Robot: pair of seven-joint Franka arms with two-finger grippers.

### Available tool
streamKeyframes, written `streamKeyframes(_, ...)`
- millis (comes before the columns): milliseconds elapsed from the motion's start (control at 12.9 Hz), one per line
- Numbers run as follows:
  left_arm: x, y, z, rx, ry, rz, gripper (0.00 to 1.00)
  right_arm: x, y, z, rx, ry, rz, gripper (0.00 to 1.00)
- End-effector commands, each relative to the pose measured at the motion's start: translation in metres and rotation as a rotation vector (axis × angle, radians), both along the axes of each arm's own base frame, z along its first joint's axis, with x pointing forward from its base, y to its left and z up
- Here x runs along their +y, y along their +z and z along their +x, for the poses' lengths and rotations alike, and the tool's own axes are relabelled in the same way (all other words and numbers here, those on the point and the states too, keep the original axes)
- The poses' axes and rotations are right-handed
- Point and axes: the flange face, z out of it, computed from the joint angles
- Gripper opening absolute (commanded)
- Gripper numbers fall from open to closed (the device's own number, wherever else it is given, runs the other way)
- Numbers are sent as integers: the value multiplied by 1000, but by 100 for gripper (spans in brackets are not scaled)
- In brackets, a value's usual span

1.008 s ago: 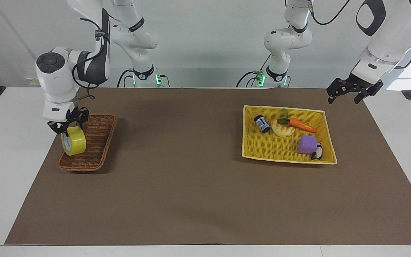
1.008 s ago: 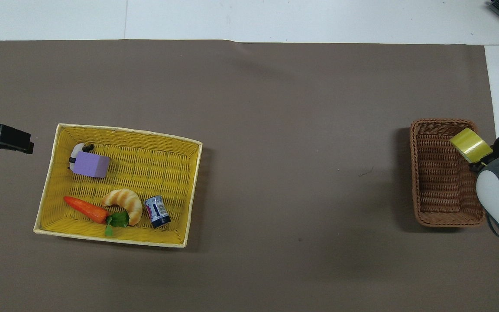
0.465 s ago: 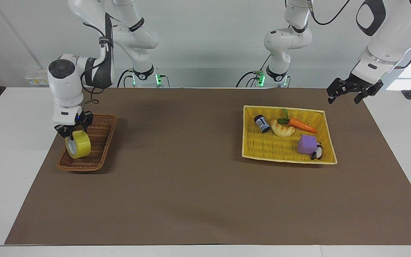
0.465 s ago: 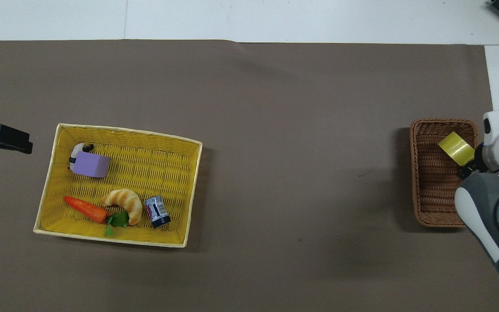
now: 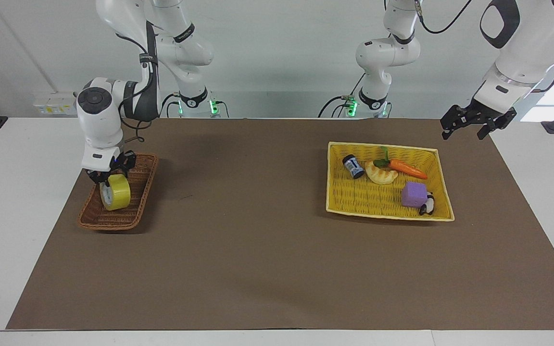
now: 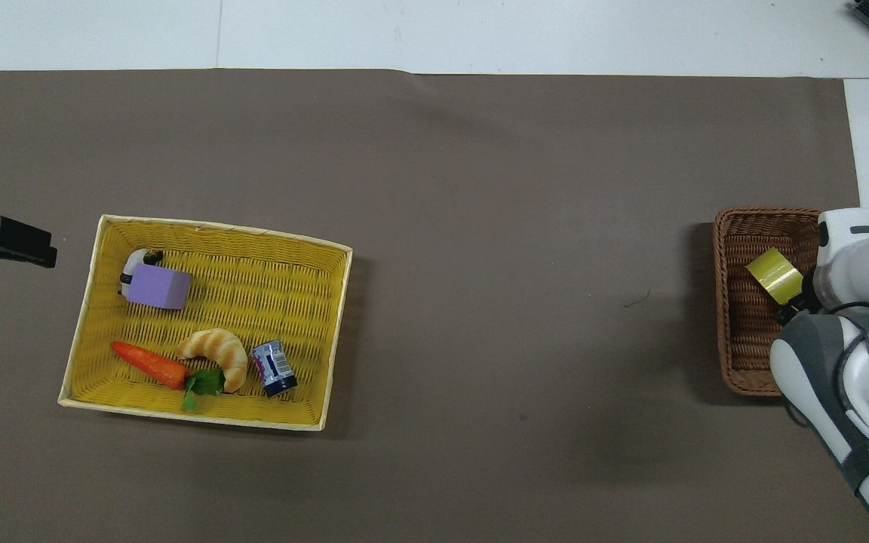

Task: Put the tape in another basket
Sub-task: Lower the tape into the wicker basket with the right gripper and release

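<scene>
The yellow tape (image 5: pixel 115 192) hangs on edge in my right gripper (image 5: pixel 108 179), which is opening at the roll's top. It is low inside the dark-brown wicker basket (image 5: pixel 135 204) at the right arm's end of the table. I cannot tell whether the roll touches the basket's bottom. In the overhead view the tape (image 6: pixel 774 274) shows over the basket (image 6: pixel 740 354) beside the right arm's wrist. My left gripper (image 5: pixel 467 129) is open and empty, raised over the mat's corner beside the yellow basket, and waits; its tips also show in the overhead view (image 6: pixel 4 241).
The yellow rectangular basket (image 5: pixel 383 215) at the left arm's end holds a carrot (image 5: pixel 407 168), a croissant (image 5: pixel 381 174), a small can (image 5: pixel 353 166), a purple block (image 5: pixel 413 194) and a small black-and-white toy (image 5: pixel 427 206). A brown mat (image 5: pixel 248 250) covers the table.
My right gripper has carried the tape from the basket's outer rim inward over the basket and lowered it into it. The left arm has not moved.
</scene>
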Motion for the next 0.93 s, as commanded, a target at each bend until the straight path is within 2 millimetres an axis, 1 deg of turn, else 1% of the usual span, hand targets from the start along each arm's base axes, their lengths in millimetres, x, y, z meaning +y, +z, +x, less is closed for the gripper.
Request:
streamKeyframes(0,3,5,0,10,-3,9,100,4,-1,-10,8,-20,3,100)
streamKeyframes(233,3,5,0,10,-3,9,100,12,-2,-10,25,-134,127,100)
streamKeyframes(310,3,5,0,10,-3,9,100,22,4,-1,6,-189,174,100)
streamKeyframes(388,3,5,0,10,-3,9,100,25,13,6,-28,-260,184,100)
streamKeyframes(465,3,5,0,10,-3,9,100,37,26,15,-69,-326,183,100)
streamKeyframes(620,3,5,0,10,-3,9,100,61,44,23,-110,-469,179,100)
streamKeyframes(853,3,5,0,10,-3,9,100,101,68,24,-150,-640,174,100)
